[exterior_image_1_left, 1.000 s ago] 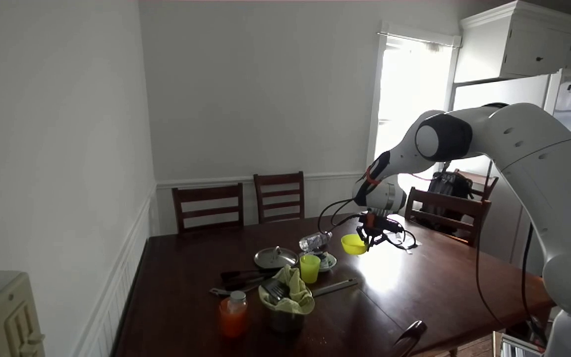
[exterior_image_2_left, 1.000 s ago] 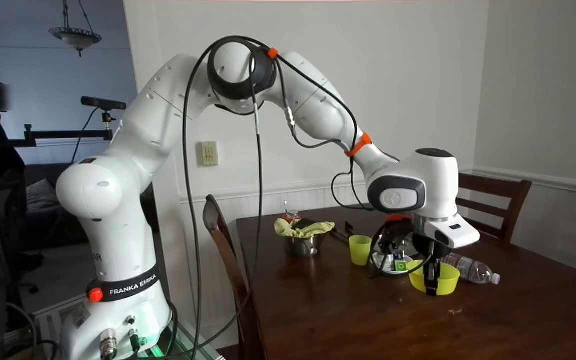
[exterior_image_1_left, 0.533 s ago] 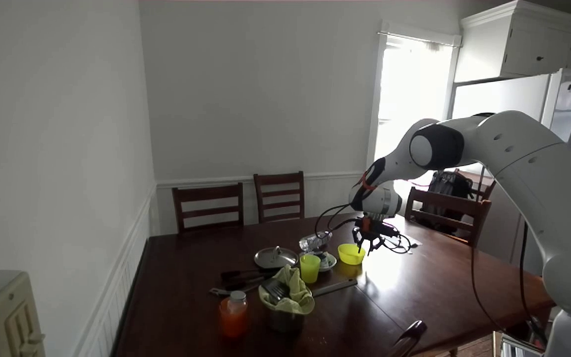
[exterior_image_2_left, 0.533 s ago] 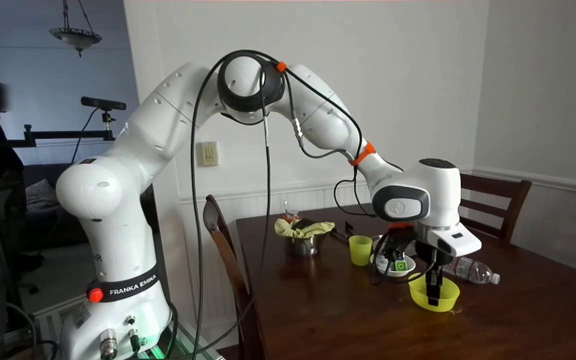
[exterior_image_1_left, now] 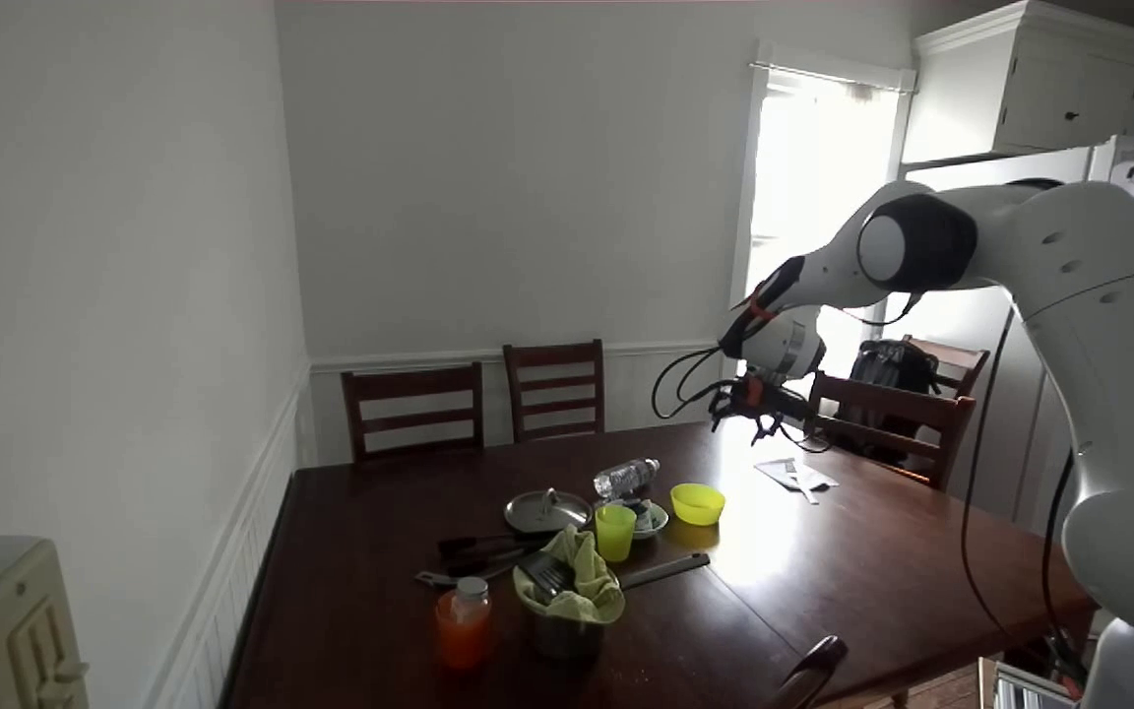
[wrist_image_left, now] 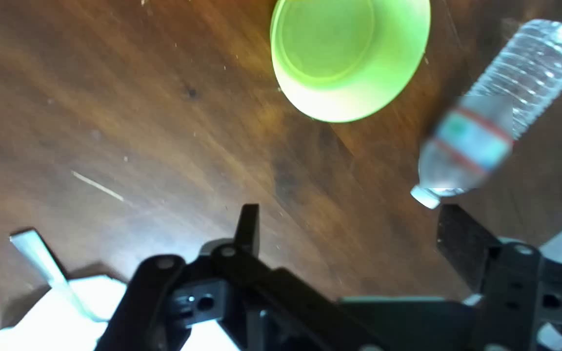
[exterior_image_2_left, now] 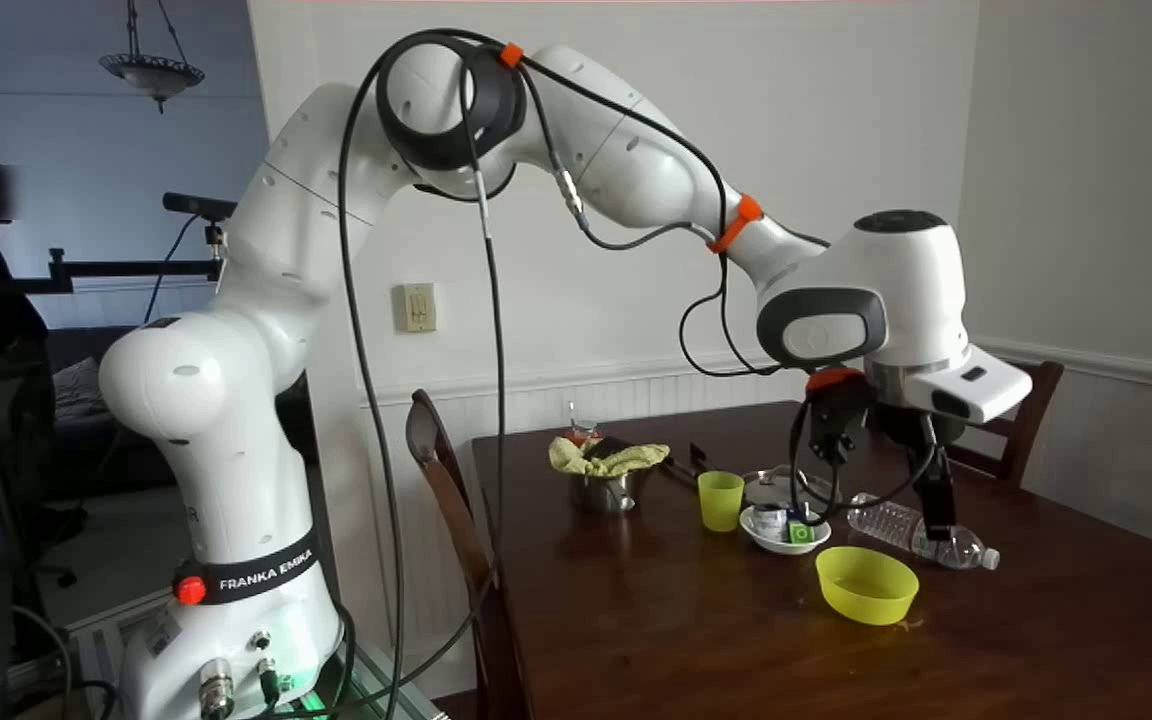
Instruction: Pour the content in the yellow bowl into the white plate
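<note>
The yellow bowl [exterior_image_2_left: 867, 587] stands upright on the table in both exterior views. At the top edge of the wrist view the bowl [wrist_image_left: 347, 63] looks yellow-green and is partly cut off; the part of its inside that shows holds nothing. The white plate [exterior_image_2_left: 774, 547] lies beside the bowl, with small items on it, one green and white. My gripper [wrist_image_left: 351, 208] is open, its two black fingers wide apart with only tabletop seen between them. In an exterior view the gripper [exterior_image_1_left: 736, 433] hangs above the table, higher than the bowl and clear of it.
A clear plastic bottle [wrist_image_left: 505, 87] lies near the bowl. A yellow-green cup [exterior_image_2_left: 720, 500], a pot lid [exterior_image_1_left: 547, 512], a metal pot [exterior_image_2_left: 604, 493] with cloth and utensils, and an orange-red cup [exterior_image_1_left: 463, 635] stand farther along. White paper [exterior_image_1_left: 791, 475] lies on the table.
The bowl was held slightly raised, then came down onto the table and was let go as the gripper opened. The gripper has since risen and drawn away from it.
</note>
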Robot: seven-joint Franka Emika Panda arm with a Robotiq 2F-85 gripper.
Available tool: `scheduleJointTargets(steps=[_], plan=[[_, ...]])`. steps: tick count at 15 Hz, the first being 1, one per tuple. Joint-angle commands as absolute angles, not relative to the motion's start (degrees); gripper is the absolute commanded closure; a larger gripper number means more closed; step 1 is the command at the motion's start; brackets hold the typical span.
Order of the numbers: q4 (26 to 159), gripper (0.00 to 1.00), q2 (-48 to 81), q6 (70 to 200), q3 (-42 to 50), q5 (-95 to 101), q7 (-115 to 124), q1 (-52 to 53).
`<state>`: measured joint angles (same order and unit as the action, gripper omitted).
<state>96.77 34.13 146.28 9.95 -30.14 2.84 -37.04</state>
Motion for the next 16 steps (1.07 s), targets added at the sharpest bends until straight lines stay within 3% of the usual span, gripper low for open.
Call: scheduleJointTargets(steps=[1, 16], plan=[[97.6, 0.01, 31.8, 146.1, 9.1, -30.6, 0.4, -38.4], [101.6, 0.0, 28.0, 146.6, 8.0, -31.4, -2.5, -39.1]])
